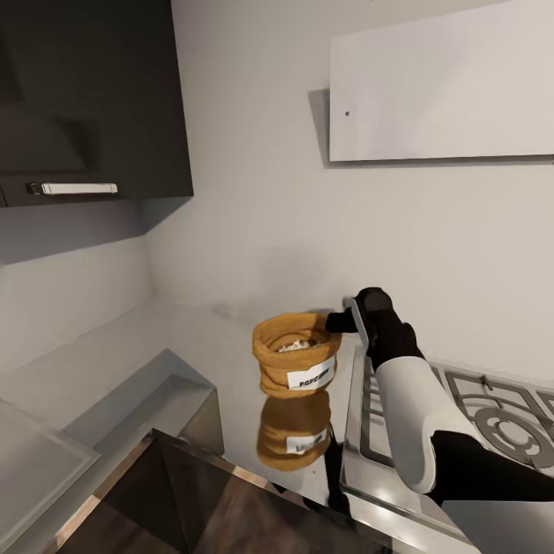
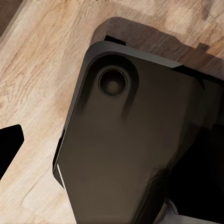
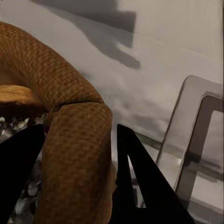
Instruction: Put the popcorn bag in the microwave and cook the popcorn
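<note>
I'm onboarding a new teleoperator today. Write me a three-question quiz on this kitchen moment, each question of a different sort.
1. True or false: the right tool has its fingers either side of the popcorn bag's rolled rim.
2. The bag is held just above: A) the gas hob, B) the countertop, C) the wooden floor.
3. Fill in: inside the bag's mouth lies whitish ____.

Key: 1 true; 2 B; 3 popcorn.

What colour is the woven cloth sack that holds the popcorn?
Tan-brown, with a white label: the rolled-rim cloth popcorn bag, clearest in the head view.
</note>
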You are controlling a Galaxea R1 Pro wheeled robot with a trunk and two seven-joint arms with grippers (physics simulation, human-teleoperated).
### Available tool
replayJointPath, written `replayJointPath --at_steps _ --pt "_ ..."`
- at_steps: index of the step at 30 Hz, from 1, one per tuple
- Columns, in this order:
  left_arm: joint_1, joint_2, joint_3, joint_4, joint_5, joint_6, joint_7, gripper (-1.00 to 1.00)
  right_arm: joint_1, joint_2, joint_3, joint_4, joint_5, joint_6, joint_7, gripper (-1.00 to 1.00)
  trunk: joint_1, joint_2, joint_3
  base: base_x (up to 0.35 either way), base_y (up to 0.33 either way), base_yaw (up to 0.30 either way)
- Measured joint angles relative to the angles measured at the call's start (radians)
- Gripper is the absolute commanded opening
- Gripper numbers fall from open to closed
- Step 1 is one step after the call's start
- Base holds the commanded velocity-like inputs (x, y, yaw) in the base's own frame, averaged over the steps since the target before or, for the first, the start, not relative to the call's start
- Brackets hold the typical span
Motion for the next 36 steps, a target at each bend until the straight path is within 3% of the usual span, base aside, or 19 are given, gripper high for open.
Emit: replayJointPath --at_steps 19,26,29,33,36 --pt "0.000 -0.001 0.001 0.000 0.001 0.001 0.001 1.00 0.000 -0.003 -0.003 -0.009 0.000 0.000 0.000 -1.00 0.001 0.000 0.000 -0.322 0.000 0.000" --pt "0.000 -0.001 0.001 0.000 0.001 0.001 0.001 1.00 0.000 -0.003 -0.006 -0.179 0.000 0.000 0.005 -1.00 0.001 0.000 0.000 -0.346 0.000 0.000" --pt "0.000 -0.001 0.001 0.000 0.001 0.001 0.001 1.00 0.000 -0.002 -0.023 -0.183 -0.001 0.000 0.008 -1.00 0.001 0.000 0.000 -0.346 0.000 0.000" --pt "0.000 0.000 0.003 0.000 0.001 0.001 0.001 1.00 0.000 -0.005 -0.095 -0.177 0.000 0.000 0.007 -1.00 0.001 0.000 0.000 -0.346 0.000 0.000" --pt "0.000 0.000 0.003 0.000 0.001 0.001 0.001 1.00 0.000 -0.007 -0.103 -0.176 -0.001 0.000 0.007 -1.00 0.001 0.000 0.000 -0.346 0.000 0.000"
